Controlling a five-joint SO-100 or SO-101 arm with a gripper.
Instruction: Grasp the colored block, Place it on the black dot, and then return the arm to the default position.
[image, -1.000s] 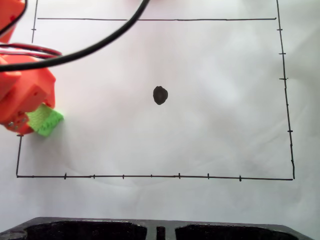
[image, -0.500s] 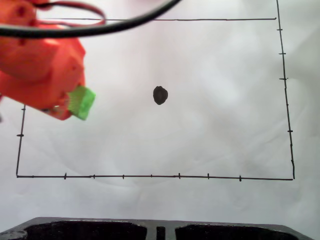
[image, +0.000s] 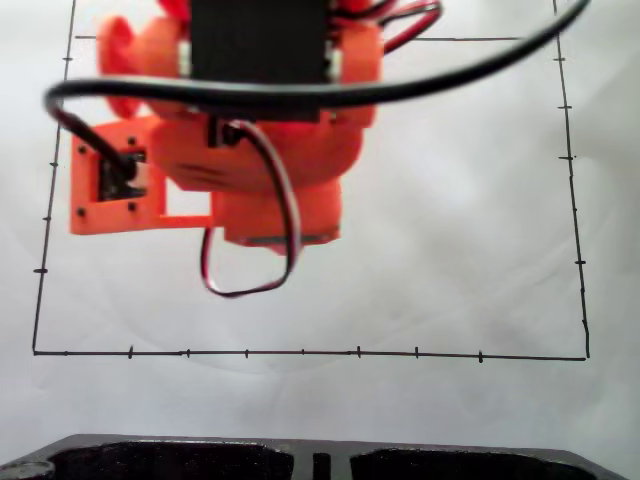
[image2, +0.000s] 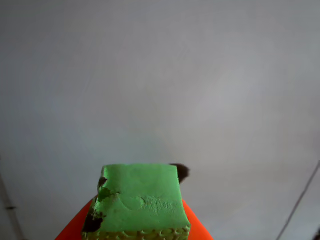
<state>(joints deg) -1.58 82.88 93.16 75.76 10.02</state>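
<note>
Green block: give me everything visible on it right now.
In the wrist view the green block is a bright green cube with a smooth-looking top face, a chipped dark notch at its left edge and a crackled, foam-like front face. It sits low centre in that view, level, with orange gripper parts flanking its lower corners. The black dot peeks out just past its upper right corner, mostly covered by the block. Contact with the paper can't be judged.

1. One green colored block (image2: 141, 200).
2. One black dot (image2: 183, 172), partly hidden behind the block.
3. One orange arm (image: 260, 170).
4. One white paper (image: 450, 250) with drawn border lines.
</note>
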